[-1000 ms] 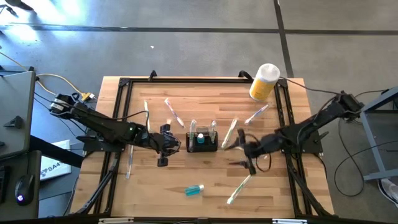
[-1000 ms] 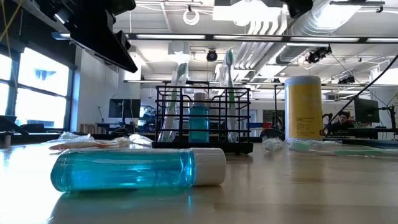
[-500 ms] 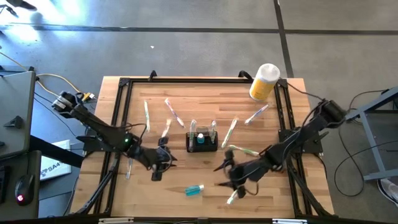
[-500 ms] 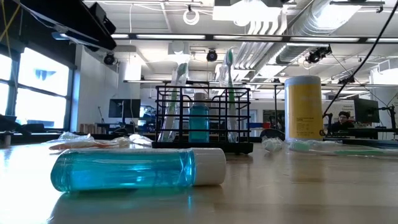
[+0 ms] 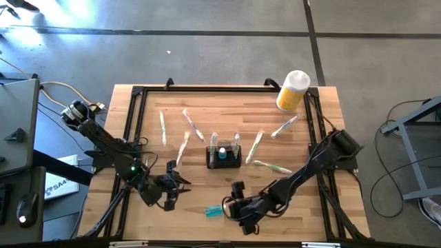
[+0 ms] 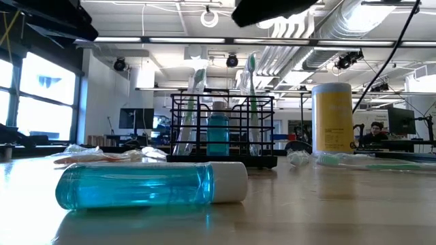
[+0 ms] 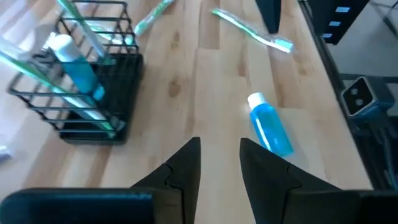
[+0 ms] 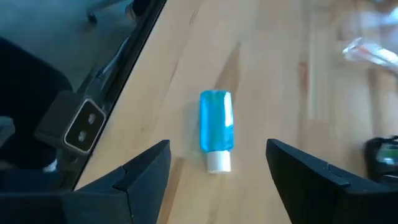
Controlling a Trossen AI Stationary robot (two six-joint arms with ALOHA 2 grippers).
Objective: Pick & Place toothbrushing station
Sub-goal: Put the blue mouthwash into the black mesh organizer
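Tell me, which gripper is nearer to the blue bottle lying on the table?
The right gripper is nearer: it hovers just beside the blue bottle, open, fingers on either side in its wrist view. The left gripper hangs farther off, on the bottle's other side.

In the low view both arms are cut off at the top edge. The caddy is cut off at the left wrist picture's edge. Toothbrush wrappers look blurry.
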